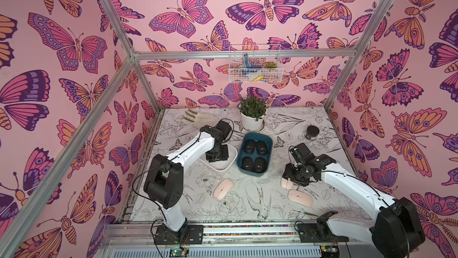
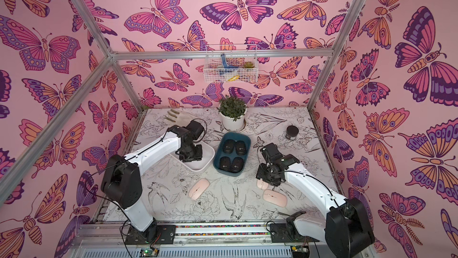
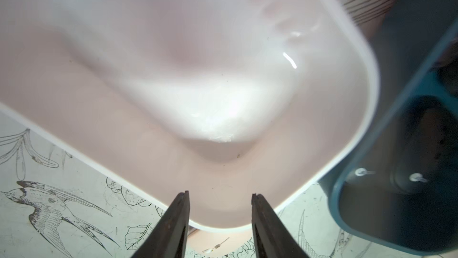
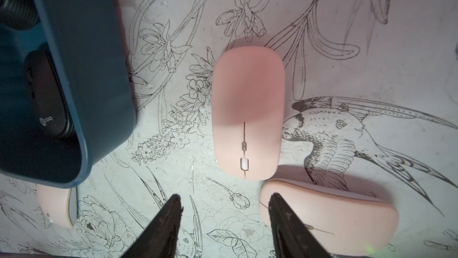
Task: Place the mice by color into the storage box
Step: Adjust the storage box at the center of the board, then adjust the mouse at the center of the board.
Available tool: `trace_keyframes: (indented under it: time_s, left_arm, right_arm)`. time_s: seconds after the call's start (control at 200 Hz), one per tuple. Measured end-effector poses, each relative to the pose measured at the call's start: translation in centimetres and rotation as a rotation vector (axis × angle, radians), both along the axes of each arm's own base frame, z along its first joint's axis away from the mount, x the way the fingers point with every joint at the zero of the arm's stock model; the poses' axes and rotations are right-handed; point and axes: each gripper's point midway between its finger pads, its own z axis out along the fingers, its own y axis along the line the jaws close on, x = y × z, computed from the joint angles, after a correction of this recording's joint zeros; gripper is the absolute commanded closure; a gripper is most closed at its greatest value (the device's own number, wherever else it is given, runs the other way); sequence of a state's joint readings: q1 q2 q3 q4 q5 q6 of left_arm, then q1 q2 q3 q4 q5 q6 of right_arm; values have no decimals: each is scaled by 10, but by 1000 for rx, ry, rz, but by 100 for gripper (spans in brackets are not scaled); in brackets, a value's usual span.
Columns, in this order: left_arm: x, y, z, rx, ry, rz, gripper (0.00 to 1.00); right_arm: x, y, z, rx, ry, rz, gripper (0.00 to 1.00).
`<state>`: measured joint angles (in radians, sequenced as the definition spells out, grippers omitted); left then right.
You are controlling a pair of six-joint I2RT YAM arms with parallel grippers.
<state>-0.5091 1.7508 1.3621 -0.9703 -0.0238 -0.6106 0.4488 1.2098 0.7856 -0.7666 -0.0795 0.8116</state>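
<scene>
The flower-printed white table carries two boxes side by side: a white rounded plastic storage box and, at its 3 o'clock, a dark teal rounded plastic storage box. The left tool hangs over the white box, jaws partly apart with nothing between them; no mouse shows inside that box. The right tool hovers at the teal box's 4 o'clock, jaws likewise partly apart and empty. Straight ahead of its fingertips lies a flat pale-pink mouse, long axis running away from the tool, so the jaws look set to close across its narrow width; the right arm is the nearer one. A second pink mouse lies just beside it at its 4 o'clock; a third pink mouse sits apart at the teal box's 7 o'clock. Count: three pink mice on the table, four black oval mice in the teal box, two by two.
</scene>
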Motion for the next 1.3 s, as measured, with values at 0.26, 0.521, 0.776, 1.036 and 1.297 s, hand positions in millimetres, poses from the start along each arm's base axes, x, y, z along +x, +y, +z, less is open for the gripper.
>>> trace_keyframes:
  time_s: [0.26,0.521,0.776,1.036,1.297]
  left_arm:
    - [-21,22,-30,60,68,18,53]
    - [-42,57,-33,121,115,48,51]
    - [-44,61,-8,96,52,47,37]
    - [-42,45,43,-29,-94,36,35]
    - [-47,41,64,-83,-148,33,36]
  right_arm:
    - [-12,1,-3,-35,30,26,41]
    - [-27,-21,-2,-118,67,-55,48]
    - [-63,-28,-6,-180,180,0,61]
    - [-112,-23,-31,-232,300,44,77]
    - [-115,-21,-56,-315,368,53,77]
